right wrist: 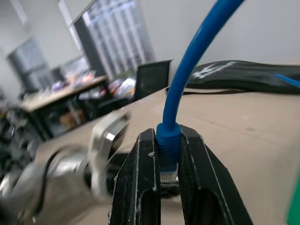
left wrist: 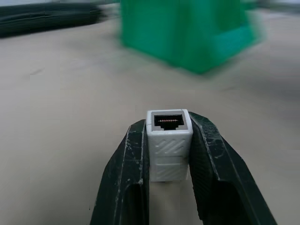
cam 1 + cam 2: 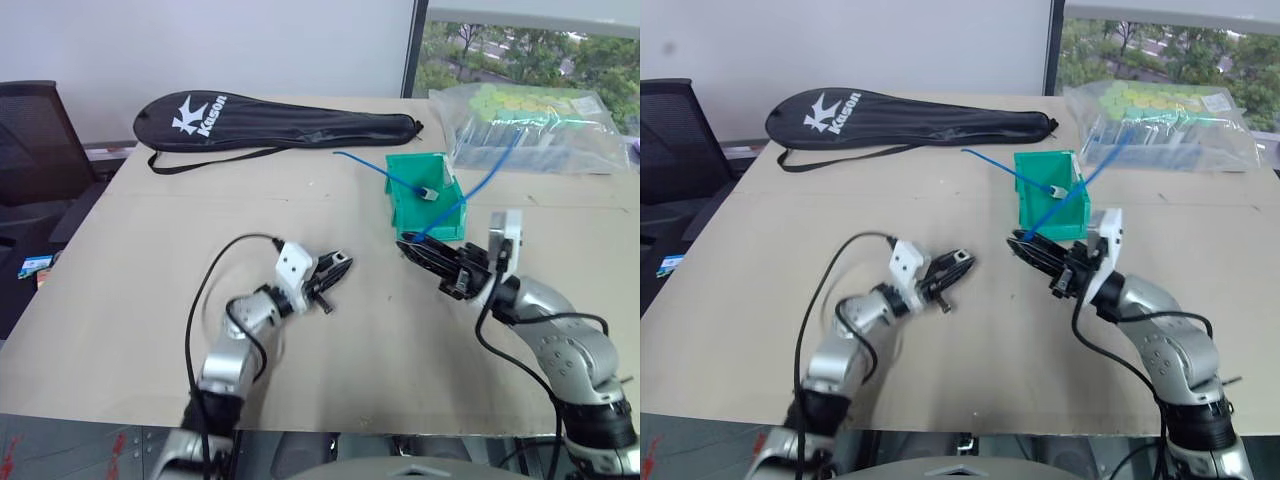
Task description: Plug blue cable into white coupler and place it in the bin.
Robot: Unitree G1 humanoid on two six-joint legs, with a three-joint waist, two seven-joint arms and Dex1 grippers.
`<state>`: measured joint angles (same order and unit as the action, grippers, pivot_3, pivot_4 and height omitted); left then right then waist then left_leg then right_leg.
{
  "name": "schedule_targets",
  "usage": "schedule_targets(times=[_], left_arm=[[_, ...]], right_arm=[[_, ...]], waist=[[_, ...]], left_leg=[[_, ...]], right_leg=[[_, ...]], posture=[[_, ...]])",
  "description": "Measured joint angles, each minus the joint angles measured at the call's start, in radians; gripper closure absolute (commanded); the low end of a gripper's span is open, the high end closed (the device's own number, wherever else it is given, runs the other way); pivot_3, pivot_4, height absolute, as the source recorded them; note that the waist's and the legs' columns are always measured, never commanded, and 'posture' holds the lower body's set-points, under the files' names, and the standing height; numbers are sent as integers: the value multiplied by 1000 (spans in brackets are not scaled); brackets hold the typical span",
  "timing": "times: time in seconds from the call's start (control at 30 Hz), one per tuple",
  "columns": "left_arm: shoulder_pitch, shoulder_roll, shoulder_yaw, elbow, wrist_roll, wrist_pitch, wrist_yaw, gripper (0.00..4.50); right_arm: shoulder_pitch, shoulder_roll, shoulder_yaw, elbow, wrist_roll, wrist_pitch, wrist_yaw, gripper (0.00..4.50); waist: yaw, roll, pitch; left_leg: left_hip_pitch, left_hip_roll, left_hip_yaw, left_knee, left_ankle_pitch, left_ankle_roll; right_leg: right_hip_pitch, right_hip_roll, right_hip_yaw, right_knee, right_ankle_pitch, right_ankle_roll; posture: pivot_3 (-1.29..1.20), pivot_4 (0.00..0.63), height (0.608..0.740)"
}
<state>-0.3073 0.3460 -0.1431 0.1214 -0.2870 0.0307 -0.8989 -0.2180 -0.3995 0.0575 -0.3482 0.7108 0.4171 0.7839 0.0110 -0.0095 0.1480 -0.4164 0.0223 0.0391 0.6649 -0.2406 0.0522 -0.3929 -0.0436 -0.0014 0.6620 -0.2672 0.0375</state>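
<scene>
My two black, scuffed matt fingers are pinching a small white plastic coupler, its sides showing moulded ridges and a slight sheen, thin metal contacts glinting inside its dark socket. My other pair of black fingers, equally scratched, are squeezing the smooth blue rubbery boot and clear plastic plug of the thin blue cable, whose jacket is looking glossy. The green plastic bin is looking smooth and faintly shiny. The tan tabletop is looking matt, like cardboard. The black racket cover is appearing as soft woven cloth, and the clear plastic bag is crinkling and catching light.
</scene>
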Motion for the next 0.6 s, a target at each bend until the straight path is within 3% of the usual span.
schedule_targets(times=[0.2, 0.6], left_arm=[[-251, -27, -88, 222, -29, -31, -337, 3923], [-392, -54, -91, 454, -15, -136, -559, 3923]], right_arm=[[-116, 37, 101, 191, -173, -158, 110, 4500], [-128, 35, 91, 258, -205, -204, 173, 4500]], waist=[[1, -2, 2], [0, -4, 3]], left_leg=[[-2, -1, 1, 0, -1, 1], [-3, 1, -1, 0, -1, 1]], right_leg=[[-1, 0, 0, 0, -1, 2], [-3, 2, 0, 1, -1, 2]], posture=[[0, 150, 740], [0, 150, 740]])
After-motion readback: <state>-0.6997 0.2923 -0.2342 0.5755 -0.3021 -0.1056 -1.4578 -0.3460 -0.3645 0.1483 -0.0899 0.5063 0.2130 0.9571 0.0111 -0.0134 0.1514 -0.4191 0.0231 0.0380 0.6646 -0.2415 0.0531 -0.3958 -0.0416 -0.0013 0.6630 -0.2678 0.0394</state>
